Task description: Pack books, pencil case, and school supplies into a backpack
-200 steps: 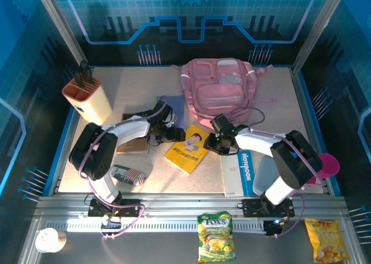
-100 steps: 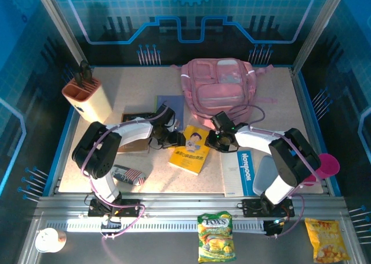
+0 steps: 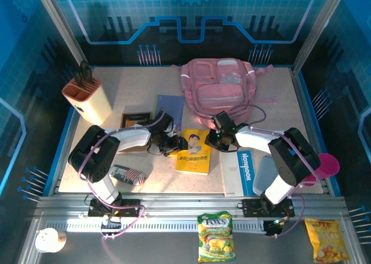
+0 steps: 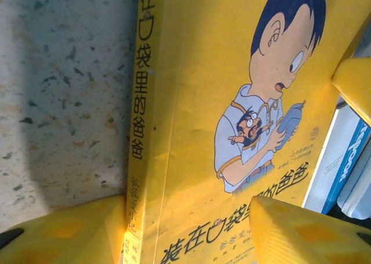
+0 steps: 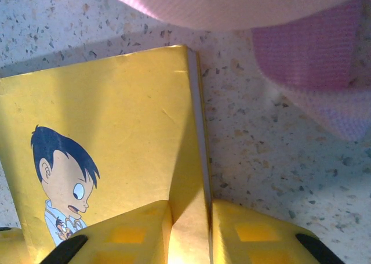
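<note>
Yellow book [image 3: 194,155] with the cartoon boy lies flat on the table [image 3: 133,90], just in front of the pink backpack [image 3: 220,90] and between the two arms. Right tool [image 3: 215,139] sits at the book's upper right edge. In the right wrist view its two yellow fingers [image 5: 133,235] are pressed in on either side of the page edge, pinching the book, with pink backpack fabric just beyond. Left tool [image 3: 174,143] is at the book's left, spine side. In the left wrist view its fingers [image 4: 64,229] are spread, one over bare table and one over the cover, spine between them; contact cannot be told. White book [image 3: 243,171] with blue band lies right of the yellow one. Blue-purple book [image 3: 168,104] and dark book [image 3: 136,120] lie behind the left arm. Pencil case [image 3: 127,174] lies near the front left edge. Backpack lies at the rear centre of the table.
</note>
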